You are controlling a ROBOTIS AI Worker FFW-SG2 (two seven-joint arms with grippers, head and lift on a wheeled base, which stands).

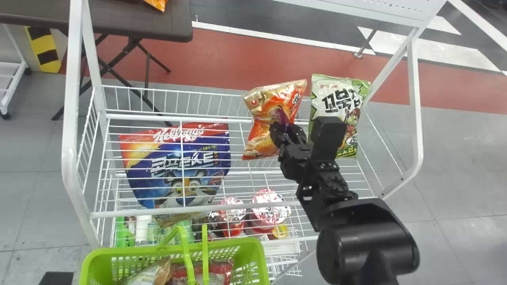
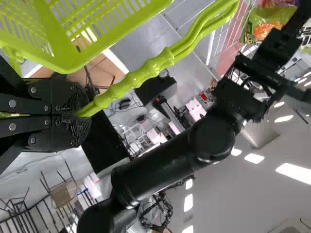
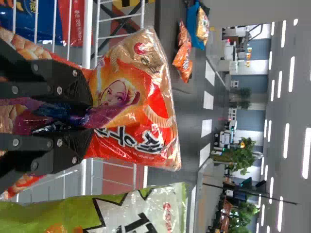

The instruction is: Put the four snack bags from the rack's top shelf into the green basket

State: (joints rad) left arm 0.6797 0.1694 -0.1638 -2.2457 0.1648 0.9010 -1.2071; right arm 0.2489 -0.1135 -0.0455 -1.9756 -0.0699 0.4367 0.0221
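The right jaws [image 1: 288,132] are over the white wire rack [image 1: 198,213], narrowed on the front of the orange snack bag [image 1: 261,140], with a fold of its wrapper pinched between them. This bag stands upright toward the rack's back, its upper end reaching above the rear rail; whether its bottom touches the top shelf, I cannot tell. The left jaws [image 2: 80,114] are closed on the green handle [image 2: 131,80] of the basket [image 1: 253,247], which sits in front of the rack.

Just beside the orange bag, on its right, stands the green snack bag [image 1: 330,99], partly hidden by the right arm. The rear rail [image 1: 174,92] runs behind the two, and the rack's white side frames rise at either end. The basket's handles stand up across its opening; inside lie a brown-and-pale bag [image 1: 160,273] and a red one [image 1: 222,271].

Seen through the shelf wires, a large blue cereal bag [image 1: 158,180] lies lower down on the left, with red-lidded cups [image 1: 269,211] and small bottles near the front. Behind the rack is a dark table [image 1: 138,23] with an orange packet [image 1: 157,3] near its edge, and a yellow-and-black striped post [image 1: 44,49] beyond.
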